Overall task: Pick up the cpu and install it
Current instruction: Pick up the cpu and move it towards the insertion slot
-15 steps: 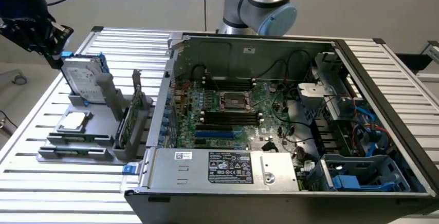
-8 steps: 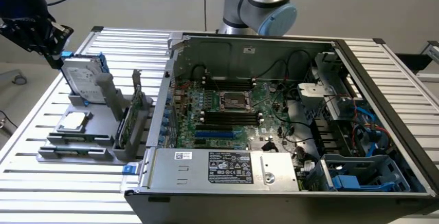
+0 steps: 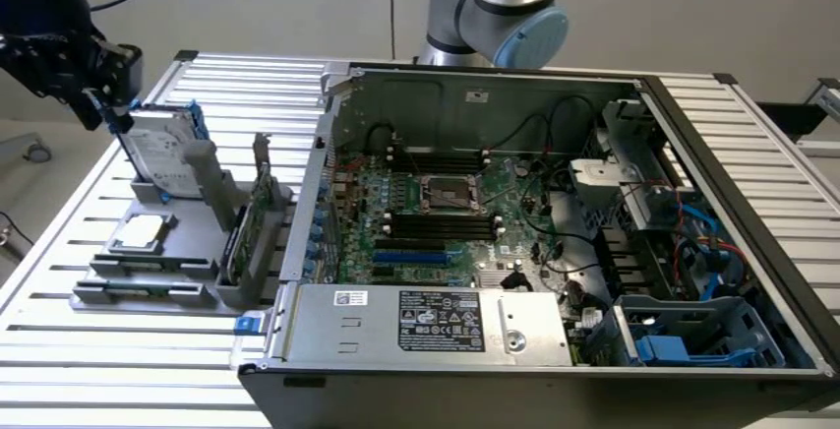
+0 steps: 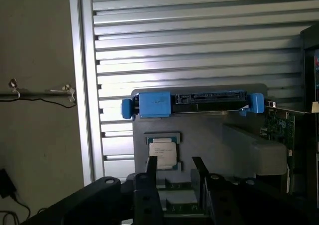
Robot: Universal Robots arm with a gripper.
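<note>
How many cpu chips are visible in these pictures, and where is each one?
1. The cpu lies flat in the grey holder on the slatted table, at the exterior view's left, near the upright hard drive. Another may be hidden inside the case.

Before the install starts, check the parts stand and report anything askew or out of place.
Nothing stands out. The cpu lies flat and square in its recess on the grey holder; the hard drive stands upright on the same holder.

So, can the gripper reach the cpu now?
Probably yes: the cpu lies uncovered on the grey holder, the open gripper is above the holder, though the upright hard drive stands close.
</note>
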